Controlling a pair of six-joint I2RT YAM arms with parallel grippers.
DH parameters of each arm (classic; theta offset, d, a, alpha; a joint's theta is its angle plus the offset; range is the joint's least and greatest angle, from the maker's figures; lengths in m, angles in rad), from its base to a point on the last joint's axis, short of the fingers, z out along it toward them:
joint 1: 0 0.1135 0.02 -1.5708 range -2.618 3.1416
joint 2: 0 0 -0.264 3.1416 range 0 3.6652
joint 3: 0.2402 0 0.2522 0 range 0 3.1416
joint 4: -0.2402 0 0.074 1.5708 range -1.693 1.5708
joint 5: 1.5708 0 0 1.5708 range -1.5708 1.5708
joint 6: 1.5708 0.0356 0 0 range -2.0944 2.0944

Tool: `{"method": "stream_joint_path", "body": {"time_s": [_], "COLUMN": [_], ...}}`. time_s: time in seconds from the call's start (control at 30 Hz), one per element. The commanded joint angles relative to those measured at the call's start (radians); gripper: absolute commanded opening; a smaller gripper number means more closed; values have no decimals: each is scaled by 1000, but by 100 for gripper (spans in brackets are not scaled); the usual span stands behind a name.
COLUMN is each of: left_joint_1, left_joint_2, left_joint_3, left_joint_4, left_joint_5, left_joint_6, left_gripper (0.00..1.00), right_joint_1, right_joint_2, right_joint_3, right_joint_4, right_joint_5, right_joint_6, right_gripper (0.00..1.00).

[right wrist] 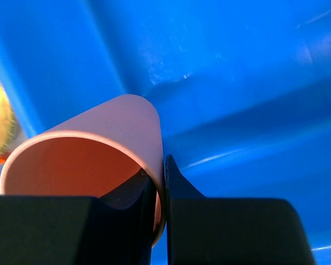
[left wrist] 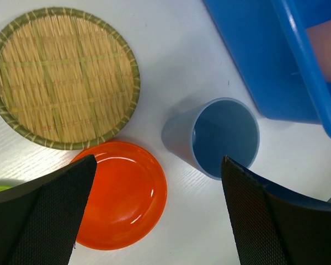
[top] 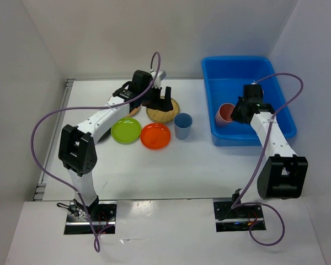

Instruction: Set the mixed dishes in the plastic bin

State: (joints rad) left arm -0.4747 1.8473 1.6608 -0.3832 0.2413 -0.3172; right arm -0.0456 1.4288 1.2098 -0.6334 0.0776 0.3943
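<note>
My right gripper is shut on the rim of the pink cup, one finger inside and one outside, holding it inside the blue plastic bin; the cup fills the right wrist view against the bin wall. My left gripper is open and empty, hovering above a tan woven plate. Below it lie the orange plate, blue cup and woven plate. The lime green plate, orange plate and blue cup sit in a row. The black plate is partly in view.
White walls close in the table at the back and both sides. A second tan plate peeks from under the left arm. The bin's near corner shows in the left wrist view, close to the blue cup.
</note>
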Motion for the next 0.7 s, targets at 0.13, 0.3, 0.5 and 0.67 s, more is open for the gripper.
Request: {"method": "stream_joint_path", "body": {"time_s": [0.13,0.3,0.5,0.67], "left_joint_1": [-11,-22,-53,-71], "left_joint_2": [49,81,112,112], "left_joint_3": [48,86,125,116], "left_joint_4": [-22,-42,-72,-72], "left_joint_5": [0,0,-54,-63], "left_joint_6": [32,32,52,61], "left_gripper": [100,100,100,100], "right_joint_1": [13,24,47,47], "right_joint_2": [-2,61,94,104], "right_joint_3": [-36,-46,-46,-36], "right_joint_4": [57,57,46,34], "right_joint_5": [54,66,129,140], "right_joint_6": [-8,-8,-8,2], "right_gripper": [0,0,0,8]}}
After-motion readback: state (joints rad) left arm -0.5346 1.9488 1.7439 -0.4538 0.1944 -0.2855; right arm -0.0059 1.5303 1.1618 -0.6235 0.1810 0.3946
